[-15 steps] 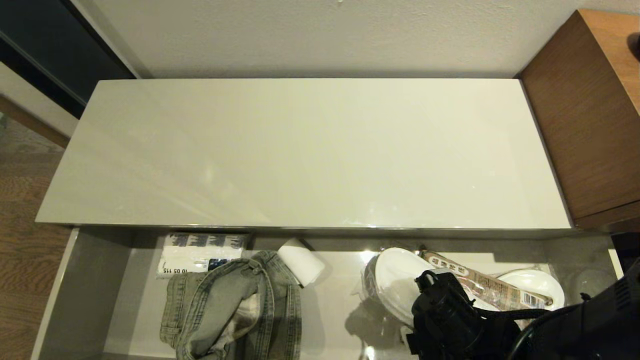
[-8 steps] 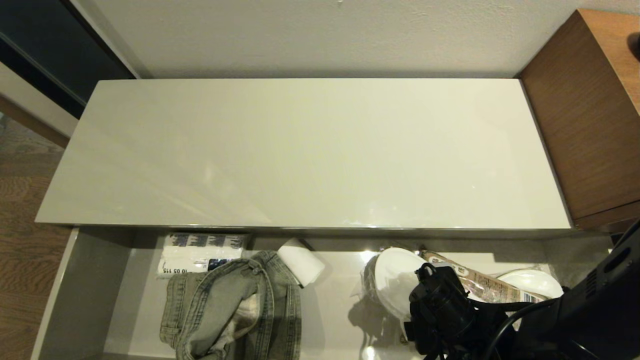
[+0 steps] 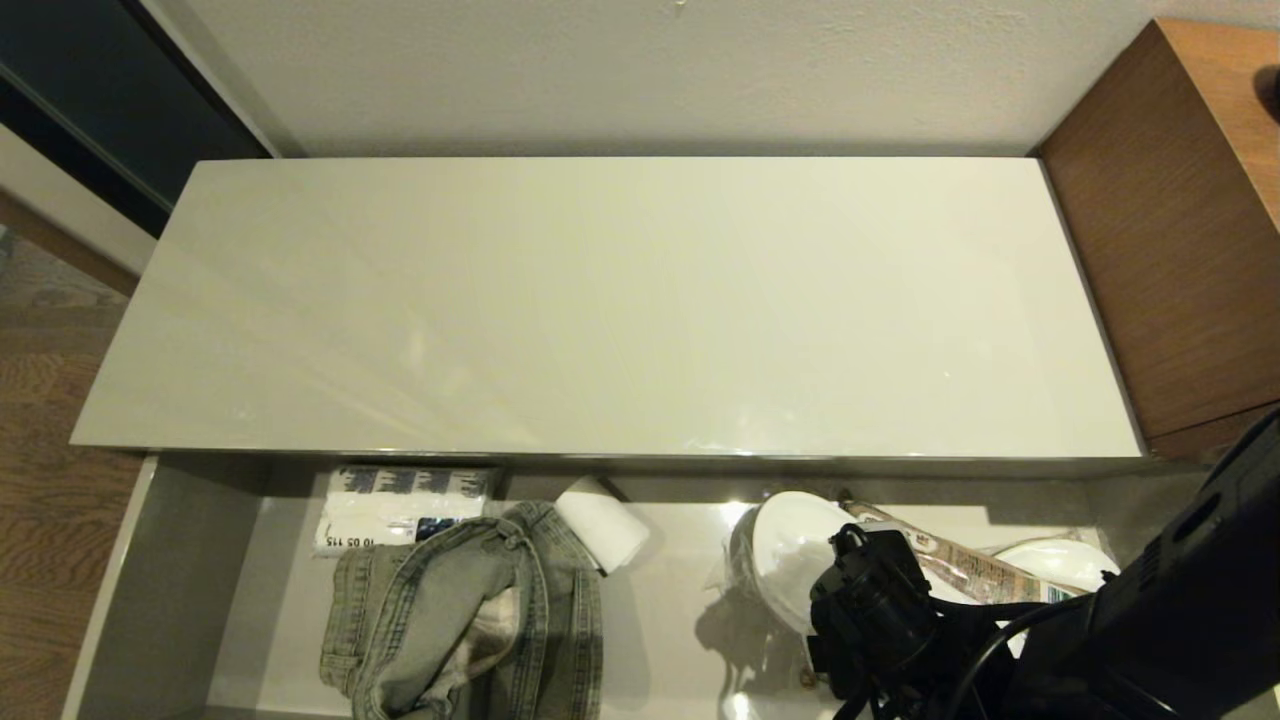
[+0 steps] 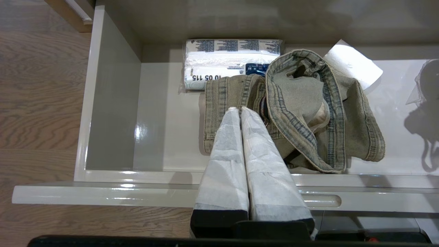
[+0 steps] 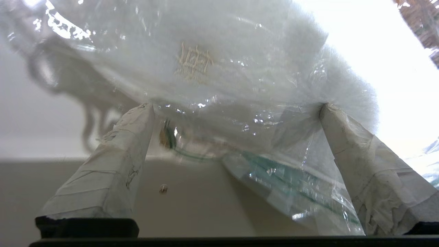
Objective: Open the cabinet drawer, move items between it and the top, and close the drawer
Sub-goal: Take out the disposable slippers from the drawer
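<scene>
The cabinet drawer (image 3: 160, 580) stands pulled out below the bare, glossy beige top (image 3: 600, 300). A crumpled grey-green denim garment (image 3: 470, 620) (image 4: 308, 113) lies in the drawer's left half. A pair of white slippers (image 3: 790, 550) (image 5: 219, 68) in clear plastic wrap lies in the right half. My right gripper (image 5: 236, 106) is down at the slippers and open, its taped fingers (image 5: 120, 154) spread wide on either side of the wrapped slipper end. Its black wrist (image 3: 870, 610) hides this in the head view. My left gripper (image 4: 239, 110) is shut and empty, above the drawer's front edge near the denim.
A brown printed packet (image 3: 960, 565) lies across the slippers. A white paper roll (image 3: 605, 525) and a wrapped tissue pack (image 3: 400, 505) sit at the drawer's back. A brown wood-grain desk (image 3: 1180, 220) adjoins the top on the right. Wood floor (image 3: 40, 450) lies to the left.
My right gripper has crept a little left and lower over the slippers, and its forearm now covers more of the drawer's right end. The left arm has not moved.
</scene>
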{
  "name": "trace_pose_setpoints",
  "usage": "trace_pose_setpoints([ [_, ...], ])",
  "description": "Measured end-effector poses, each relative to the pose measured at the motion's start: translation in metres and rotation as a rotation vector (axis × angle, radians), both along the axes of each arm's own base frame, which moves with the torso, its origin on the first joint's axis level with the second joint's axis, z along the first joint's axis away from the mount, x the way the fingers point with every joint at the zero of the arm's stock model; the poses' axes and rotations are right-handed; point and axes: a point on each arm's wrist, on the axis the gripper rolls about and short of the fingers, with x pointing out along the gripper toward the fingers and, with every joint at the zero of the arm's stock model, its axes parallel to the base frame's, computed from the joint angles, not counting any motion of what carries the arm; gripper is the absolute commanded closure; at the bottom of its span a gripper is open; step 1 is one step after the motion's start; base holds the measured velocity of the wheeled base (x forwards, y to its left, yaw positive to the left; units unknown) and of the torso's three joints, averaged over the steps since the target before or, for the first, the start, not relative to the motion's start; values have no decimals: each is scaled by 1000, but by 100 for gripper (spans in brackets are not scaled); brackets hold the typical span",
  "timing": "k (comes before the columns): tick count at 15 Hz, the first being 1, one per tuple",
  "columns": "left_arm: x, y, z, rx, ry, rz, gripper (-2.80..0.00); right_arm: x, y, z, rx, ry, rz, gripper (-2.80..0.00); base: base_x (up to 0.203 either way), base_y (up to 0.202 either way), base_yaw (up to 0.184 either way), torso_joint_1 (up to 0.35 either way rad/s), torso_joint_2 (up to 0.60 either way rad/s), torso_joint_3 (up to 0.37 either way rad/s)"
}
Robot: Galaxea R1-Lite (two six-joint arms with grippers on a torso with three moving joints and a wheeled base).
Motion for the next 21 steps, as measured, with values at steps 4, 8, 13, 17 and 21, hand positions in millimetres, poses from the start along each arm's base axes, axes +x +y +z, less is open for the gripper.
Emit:
trace_pose_setpoints([
  [4,0,0,0,0,-1,0,0,6,5,-6,-7,-21,-8,-280,0,0,0,0,0,0],
  [8,0,0,0,0,0,0,0,10,8,-9,-16,-28,-17,-280,0,0,0,0,0,0],
  [13,0,0,0,0,0,0,0,13,11,-13,-22,-29,-21,-280,0,0,0,0,0,0],
  [17,0,0,0,0,-1,0,0,15,12,-16,-25,-29,-27,-280,0,0,0,0,0,0],
  [21,0,0,0,0,0,0,0,16,13,-17,-22,-34,-26,-280,0,0,0,0,0,0],
])
